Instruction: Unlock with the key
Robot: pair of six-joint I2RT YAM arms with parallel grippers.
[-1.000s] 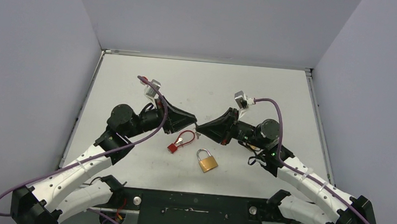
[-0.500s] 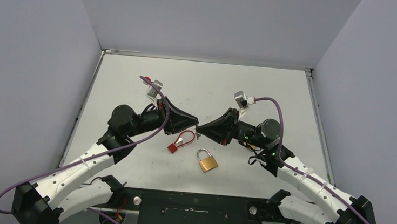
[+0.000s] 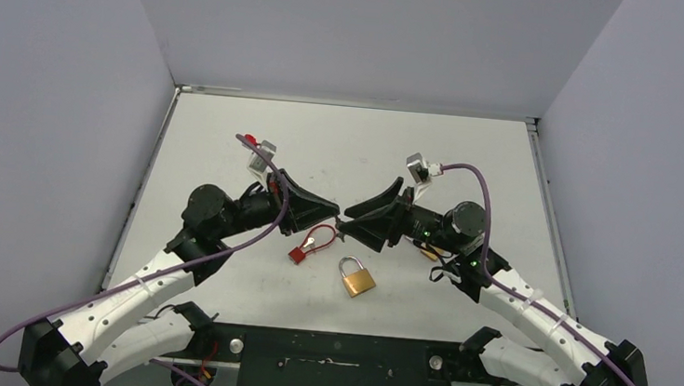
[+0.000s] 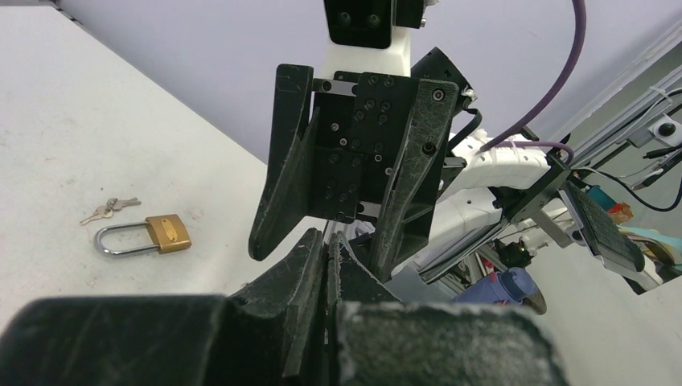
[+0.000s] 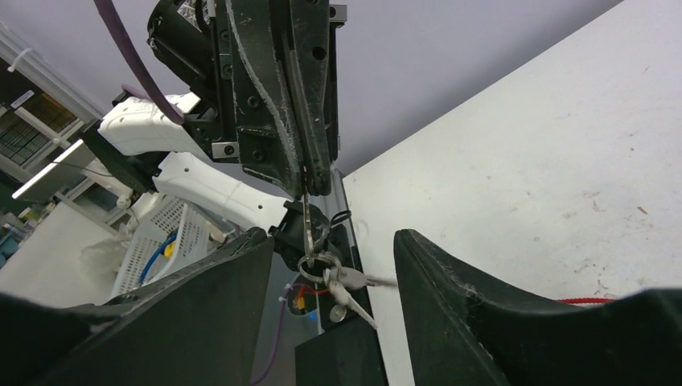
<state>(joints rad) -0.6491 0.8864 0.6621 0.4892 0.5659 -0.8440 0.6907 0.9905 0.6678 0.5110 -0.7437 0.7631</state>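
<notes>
A brass padlock point(image 3: 358, 277) lies flat on the white table point(image 3: 342, 146), shackle pointing away from the arms; the left wrist view shows another brass padlock point(image 4: 167, 232), under the right arm. My left gripper point(image 3: 335, 210) hangs above the table, shut on a silver key point(image 5: 308, 221). From that key dangles a ring with two more keys point(image 5: 342, 281). My right gripper point(image 3: 346, 221) faces it tip to tip and stands open, its fingers point(image 5: 450, 281) either side of the key bunch without touching it.
A small red lock with a looped red cable point(image 3: 307, 246) lies left of the brass padlock, under the gripper tips. Another small bunch of keys point(image 4: 110, 207) rests on the table beyond the padlock under the right arm. Grey walls enclose the table on three sides.
The right gripper has opened and let go of the key. The left gripper has closed fully on it. Both arms stayed almost in place.
</notes>
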